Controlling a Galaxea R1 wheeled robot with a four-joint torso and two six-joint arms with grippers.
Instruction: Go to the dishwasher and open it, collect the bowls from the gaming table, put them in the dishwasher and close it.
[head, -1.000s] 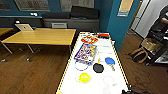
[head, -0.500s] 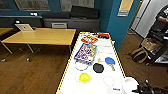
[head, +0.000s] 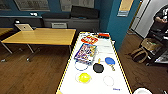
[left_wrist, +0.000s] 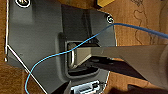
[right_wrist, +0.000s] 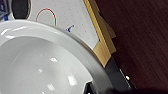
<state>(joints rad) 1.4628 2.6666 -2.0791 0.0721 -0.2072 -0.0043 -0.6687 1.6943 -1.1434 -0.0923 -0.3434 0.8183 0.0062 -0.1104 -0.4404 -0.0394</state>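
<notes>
In the centre of the head view the gaming table (head: 107, 53) ran away from the camera, a black bowl (head: 98, 67) and a blue bowl (head: 109, 60) lying mid-table, right of centre. In the left wrist view, the hand's opening could not be told. In the right wrist view a white bowl (right_wrist: 37, 62) loomed lower left beside the table's yellow edge (right_wrist: 96, 37); grip unclear.

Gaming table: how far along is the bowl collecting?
Done: the robot is at the gaming table. In hand: a white bowl sits right at the right wrist, beside the table's near corner; a grasp cannot be confirmed. Left: the yellow bowl, black bowl and blue bowl lie on top; loading and closing the dishwasher remain.
</notes>
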